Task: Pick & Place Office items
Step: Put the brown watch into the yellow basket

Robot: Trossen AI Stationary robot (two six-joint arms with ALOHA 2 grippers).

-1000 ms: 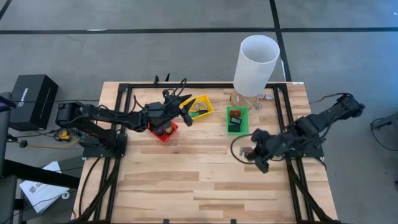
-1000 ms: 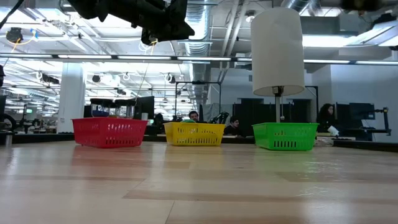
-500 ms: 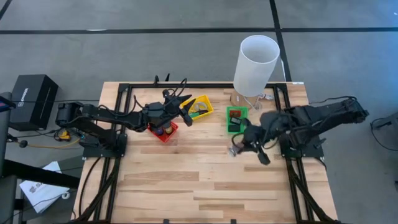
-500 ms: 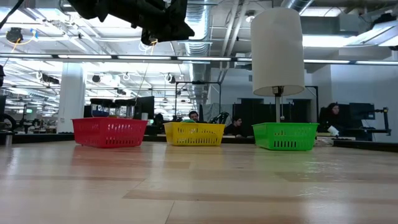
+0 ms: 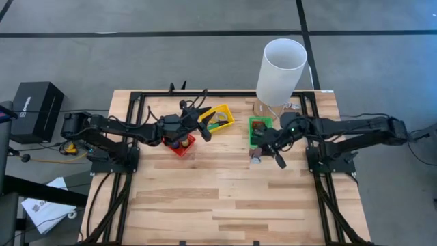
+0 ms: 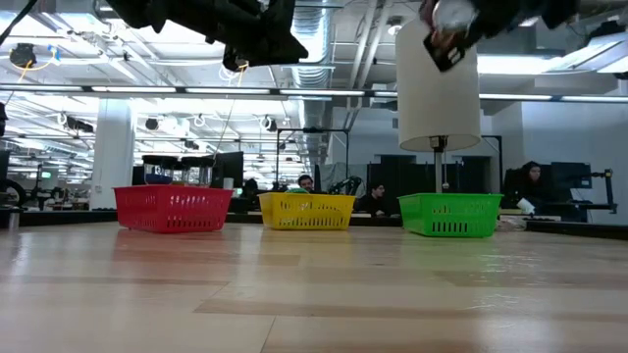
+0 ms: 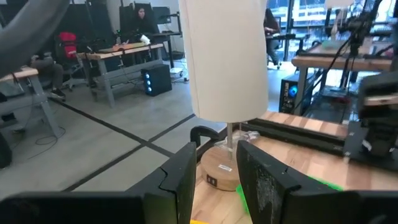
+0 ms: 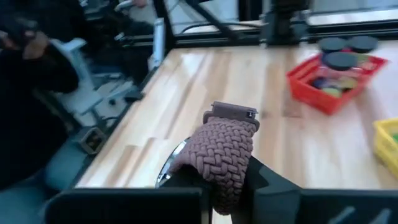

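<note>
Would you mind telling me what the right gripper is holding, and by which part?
The right gripper is shut on a brown braided watch band, gripping its lower end, near the loop.

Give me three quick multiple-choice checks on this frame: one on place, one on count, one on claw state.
1. Where is the right claw?
A. beside the green bin
B. over the red bin
C. off the table

2. How many coloured bins stand in the row?
A. two
B. three
C. four

3. The right claw is:
A. open, empty
B. shut on the braided band
C. out of view

Key: A, high view shows it at the green bin's edge; B, red, yellow, green in the low view; B, its wrist view shows the band clamped.
</note>
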